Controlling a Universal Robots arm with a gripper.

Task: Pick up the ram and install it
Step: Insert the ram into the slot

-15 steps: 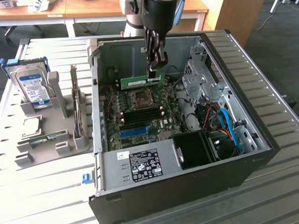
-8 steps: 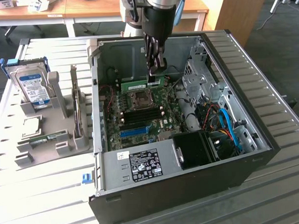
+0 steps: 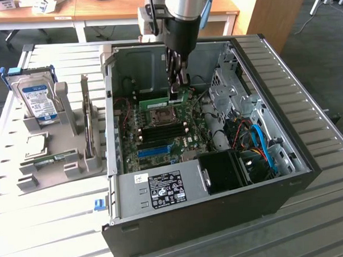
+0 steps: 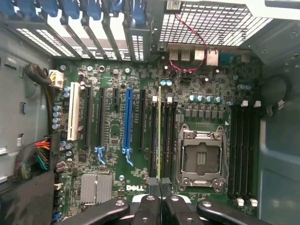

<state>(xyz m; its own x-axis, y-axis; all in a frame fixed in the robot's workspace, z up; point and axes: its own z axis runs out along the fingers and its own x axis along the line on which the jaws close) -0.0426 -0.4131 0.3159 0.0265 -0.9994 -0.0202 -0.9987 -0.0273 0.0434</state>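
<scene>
We see the ram [image 4: 159,136] edge-on in the wrist view, its chips hidden, 1 end lost between the fingers of the gripper [image 4: 160,183]. The exterior view's edge cuts off the arm [image 3: 186,2]. The power supply label [image 3: 165,188] is too small for us to read.

Reading the motherboard [image 4: 108,136] as a clock with its rear ports [image 4: 192,54] at twelve, the gripper [image 4: 160,183] sits at six, pinching the ram [image 4: 159,136], a thin green edge lying along the black memory slots [image 4: 168,136], with the CPU socket [image 4: 200,157] at three o'clock of it and the blue slot [image 4: 127,122] at nine.
</scene>
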